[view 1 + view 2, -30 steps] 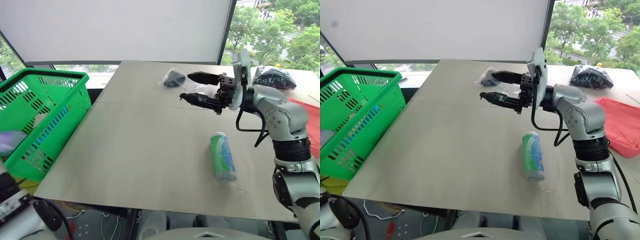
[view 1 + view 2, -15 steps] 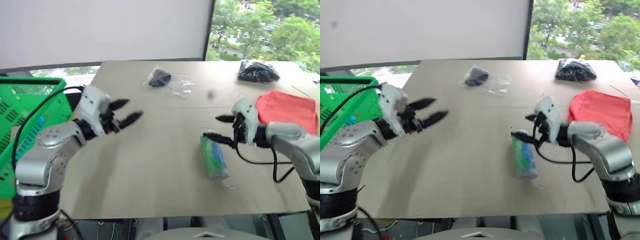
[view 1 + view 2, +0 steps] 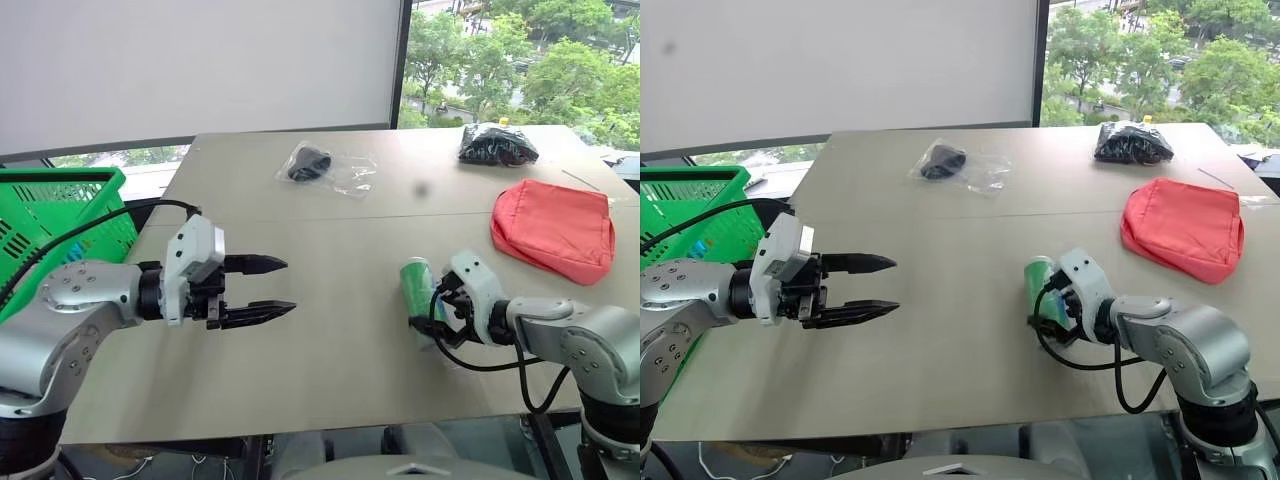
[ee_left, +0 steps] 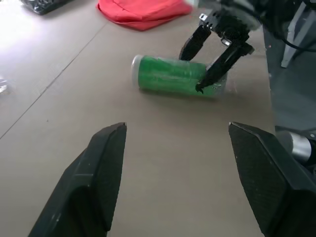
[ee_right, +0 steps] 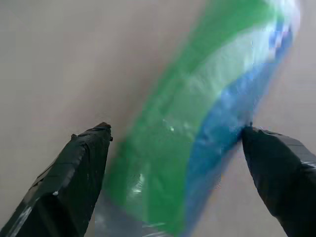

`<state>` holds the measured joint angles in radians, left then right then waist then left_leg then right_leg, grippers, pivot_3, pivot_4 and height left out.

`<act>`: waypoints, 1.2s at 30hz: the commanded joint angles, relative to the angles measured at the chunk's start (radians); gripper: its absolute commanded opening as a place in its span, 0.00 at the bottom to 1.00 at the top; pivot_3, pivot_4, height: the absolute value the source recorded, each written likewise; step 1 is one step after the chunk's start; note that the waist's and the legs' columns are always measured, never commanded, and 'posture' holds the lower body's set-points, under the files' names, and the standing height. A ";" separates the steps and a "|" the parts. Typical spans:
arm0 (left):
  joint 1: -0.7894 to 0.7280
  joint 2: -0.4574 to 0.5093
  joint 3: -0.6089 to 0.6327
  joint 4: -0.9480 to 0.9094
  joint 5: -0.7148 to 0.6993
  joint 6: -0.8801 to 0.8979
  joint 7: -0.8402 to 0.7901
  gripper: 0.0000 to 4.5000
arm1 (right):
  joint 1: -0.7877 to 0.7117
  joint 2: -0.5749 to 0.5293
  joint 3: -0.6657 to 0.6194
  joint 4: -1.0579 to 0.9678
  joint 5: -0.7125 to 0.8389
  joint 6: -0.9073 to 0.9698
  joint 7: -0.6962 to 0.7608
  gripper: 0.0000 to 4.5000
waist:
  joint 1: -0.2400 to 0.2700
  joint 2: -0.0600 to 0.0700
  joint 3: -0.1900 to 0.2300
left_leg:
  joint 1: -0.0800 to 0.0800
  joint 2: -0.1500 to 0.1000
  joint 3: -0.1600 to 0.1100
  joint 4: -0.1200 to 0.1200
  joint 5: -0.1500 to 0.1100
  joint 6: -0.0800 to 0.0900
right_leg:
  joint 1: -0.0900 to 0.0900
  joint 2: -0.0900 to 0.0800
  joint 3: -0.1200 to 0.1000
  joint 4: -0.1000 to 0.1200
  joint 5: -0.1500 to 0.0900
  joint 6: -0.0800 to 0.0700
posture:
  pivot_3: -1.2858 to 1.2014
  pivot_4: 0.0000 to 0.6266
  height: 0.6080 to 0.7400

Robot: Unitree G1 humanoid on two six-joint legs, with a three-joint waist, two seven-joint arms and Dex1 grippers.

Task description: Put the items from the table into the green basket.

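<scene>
The right tool [image 3: 1058, 308] is lowered over the green-and-white can [image 3: 419, 296], which lies on its side on the beige counter [image 3: 330, 350], near its front edge. The two black fingers [image 5: 74, 177] straddle the can's body, spread wide to either side and not yet closed on it (the left wrist view shows one finger on each side of the cylinder). The left tool [image 3: 262, 289] hovers above the counter's left part, pointing across toward the can, its fingers parted and holding nothing. The green basket [image 3: 60, 215] stands off the counter's left end. Farther back lie a clear bag with a black object [image 3: 322, 167], a black-filled bag [image 3: 495, 146] at the far right, and a soft red pouch [image 3: 553, 227] beside the right edge.
</scene>
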<state>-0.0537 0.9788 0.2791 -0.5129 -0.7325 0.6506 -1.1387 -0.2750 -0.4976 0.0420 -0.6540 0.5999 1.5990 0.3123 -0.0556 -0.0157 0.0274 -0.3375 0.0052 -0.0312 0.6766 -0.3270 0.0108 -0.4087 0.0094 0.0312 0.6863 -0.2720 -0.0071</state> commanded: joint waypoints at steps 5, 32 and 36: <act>0.031 0.016 0.038 -0.096 -0.023 0.023 0.046 0.75 | -0.042 -0.024 0.152 0.090 -0.086 -0.021 -0.067 1.00 | -0.006 -0.002 -0.001 | -0.004 0.001 0.000 0.000 0.000 0.000 | -0.002 0.000 0.000 -0.003 0.001 0.000 | 0.51 0.00 1.00; -0.150 -0.600 0.042 0.059 -0.475 0.118 0.666 0.76 | -0.234 0.086 0.237 0.216 -0.239 -0.979 0.298 0.48 | 0.014 0.001 0.002 | -0.001 0.000 -0.003 -0.001 0.000 0.000 | 0.003 -0.002 -0.002 -0.006 0.002 0.001 | 0.49 0.00 1.00; -0.174 -0.609 0.012 0.058 -0.529 0.126 0.644 0.76 | -0.244 0.104 0.254 0.244 -0.256 -1.037 0.334 0.48 | 0.013 0.001 0.002 | -0.004 0.000 -0.004 0.001 0.001 -0.002 | 0.000 -0.002 -0.003 -0.006 0.002 0.001 | 0.49 0.00 1.00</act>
<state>-0.1946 0.3743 0.3099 -0.4350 -1.2116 0.7744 -0.4767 -0.4823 -0.4051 0.2955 -0.3924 0.3449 0.6055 0.6227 -0.0428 -0.0142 0.0295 -0.3422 0.0053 -0.0351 0.6776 -0.3249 0.0070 -0.4090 0.0075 0.0284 0.6807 -0.2700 -0.0060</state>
